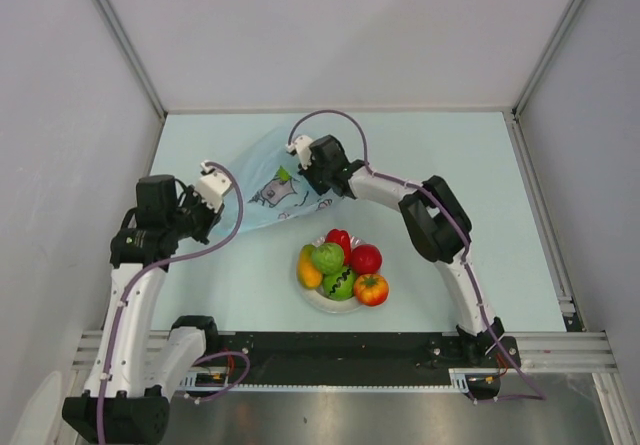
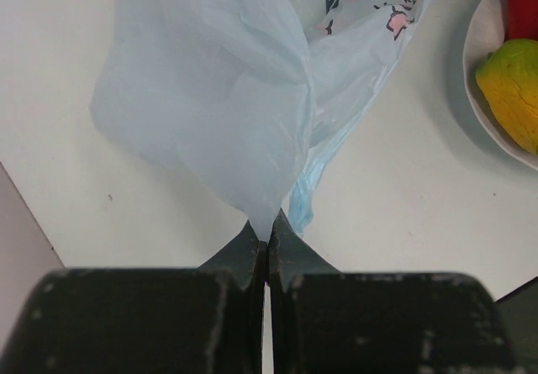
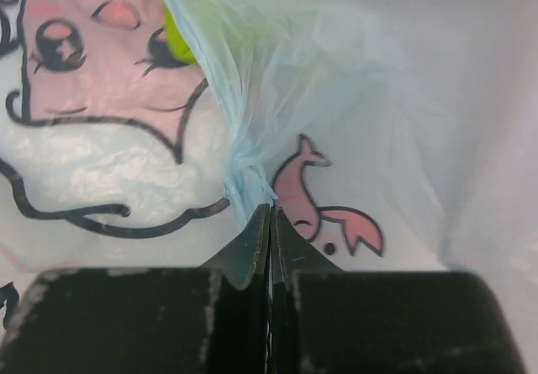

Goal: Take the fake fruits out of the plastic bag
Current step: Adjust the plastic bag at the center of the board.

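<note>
The light-blue plastic bag (image 1: pixel 268 187) with a printed picture is stretched between both grippers over the table's middle. My left gripper (image 2: pixel 267 227) is shut on the bag's (image 2: pixel 218 97) lower left corner. My right gripper (image 3: pixel 270 213) is shut on a bunched edge of the bag (image 3: pixel 244 172) at its upper right. A yellow-green fruit (image 3: pixel 176 44) shows through the film inside the bag; it also shows in the top view (image 1: pixel 283 173). Several fake fruits, red (image 1: pixel 365 259), green (image 1: pixel 327 257) and orange-yellow (image 1: pixel 309 272), lie on a white plate (image 1: pixel 322 302).
The plate stands near the front middle, just below the bag; its rim (image 2: pixel 472 80) and a yellow-green fruit (image 2: pixel 511 84) show at the right of the left wrist view. Grey walls close the table on three sides.
</note>
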